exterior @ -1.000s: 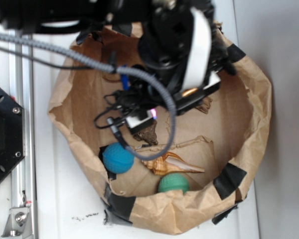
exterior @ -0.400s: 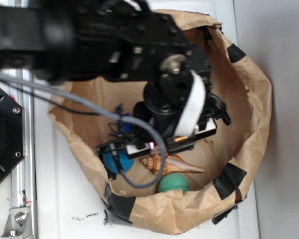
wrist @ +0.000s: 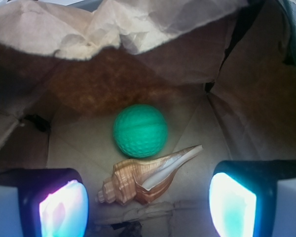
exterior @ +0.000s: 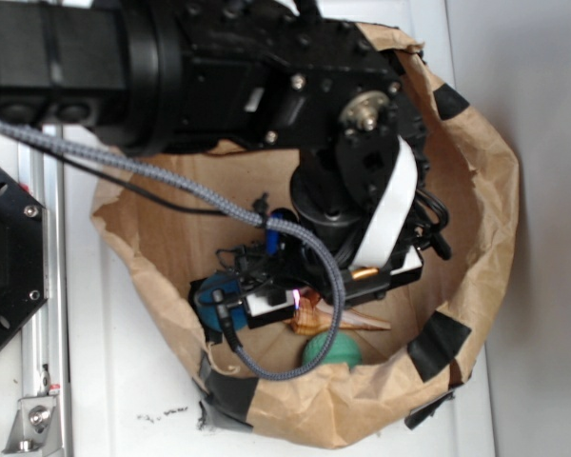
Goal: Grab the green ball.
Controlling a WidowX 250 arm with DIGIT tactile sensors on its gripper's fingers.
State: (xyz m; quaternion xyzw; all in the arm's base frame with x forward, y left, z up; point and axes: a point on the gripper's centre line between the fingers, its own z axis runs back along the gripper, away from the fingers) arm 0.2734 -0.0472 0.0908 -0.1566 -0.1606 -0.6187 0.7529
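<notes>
The green ball (wrist: pixel 140 130) lies on the floor of a brown paper bag, close to the bag's near wall. In the exterior view it (exterior: pixel 341 351) peeks out below the arm. My gripper (wrist: pixel 148 205) is open and empty, its two lit pads (wrist: pixel 63 210) wide apart. It hovers above a tan spiral seashell (wrist: pixel 150 178), and the ball is just beyond the shell, ahead of the gripper. In the exterior view the gripper itself is visible below the arm and wrist.
The paper bag's crumpled rim (exterior: pixel 495 200) surrounds the arm on all sides, patched with black tape (exterior: pixel 438 345). A teal-blue ball (exterior: pixel 209 297) lies at the left, partly hidden by cables. A metal rail (exterior: pixel 40 305) runs along the left.
The arm has moved down the frame toward the bag's near wall. It now covers part of the blue ball and shell, with the gripper close to the green ball.
</notes>
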